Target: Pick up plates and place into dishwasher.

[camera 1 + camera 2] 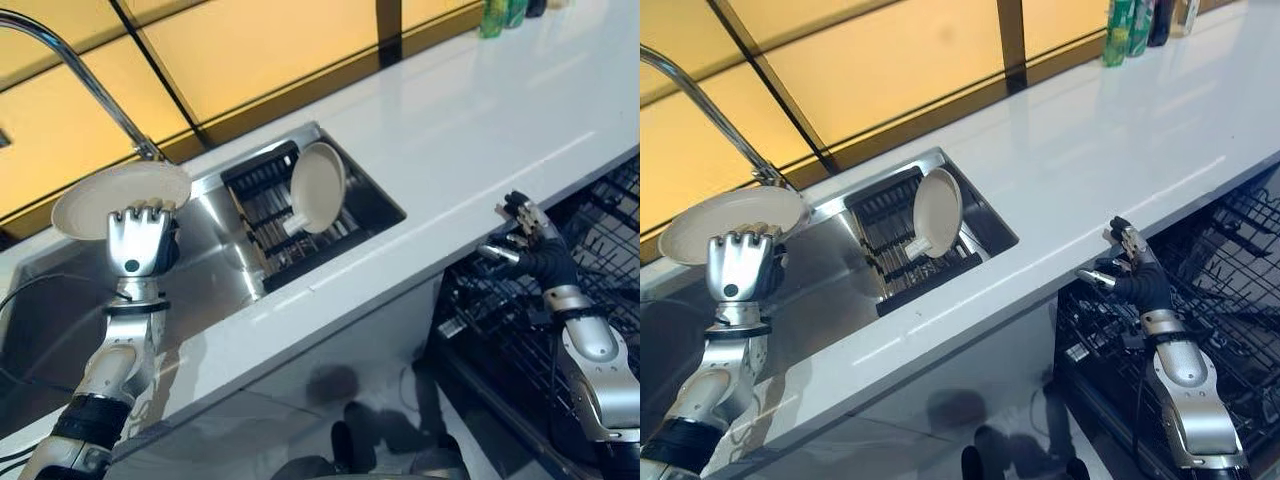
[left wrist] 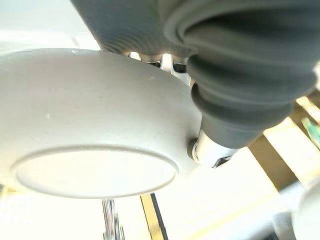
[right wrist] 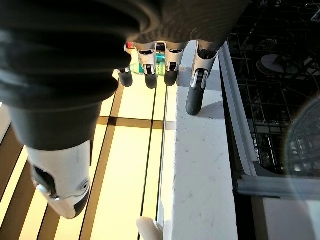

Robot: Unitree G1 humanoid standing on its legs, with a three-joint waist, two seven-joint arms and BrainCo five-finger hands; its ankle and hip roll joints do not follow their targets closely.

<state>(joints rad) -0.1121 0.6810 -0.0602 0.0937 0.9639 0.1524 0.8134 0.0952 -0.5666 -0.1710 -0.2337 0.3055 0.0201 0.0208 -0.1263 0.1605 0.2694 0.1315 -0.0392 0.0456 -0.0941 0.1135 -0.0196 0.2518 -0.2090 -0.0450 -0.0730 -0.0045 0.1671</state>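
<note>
Nearest, below the front edge of the white bench [image 1: 480,130], the dishwasher rack [image 1: 600,250] of dark wire stands pulled out, and the right hand [image 1: 1127,262] hangs over its near corner, just beside the bench edge. In the right wrist view its fingers [image 3: 195,95] reach out loosely, relaxed and apart from the thumb, with nothing between them.

Farther in, the steel sink [image 1: 215,235] is sunk into the bench. The left hand [image 1: 140,240] is raised above the sink's left part, fingers curled up round the rim of a white plate [image 1: 120,195], which it carries lying nearly flat, clear of the sink floor. In the left wrist view the plate's underside and foot ring face the camera, with the thumb [image 2: 207,150] pressed against its rim.

On the right side of the sink a dark drying rack [image 1: 270,215] sits in the basin, and a second white plate [image 1: 318,187] stands upright in it.

Behind the sink's left part the curved tap [image 1: 85,75] rises.
</note>
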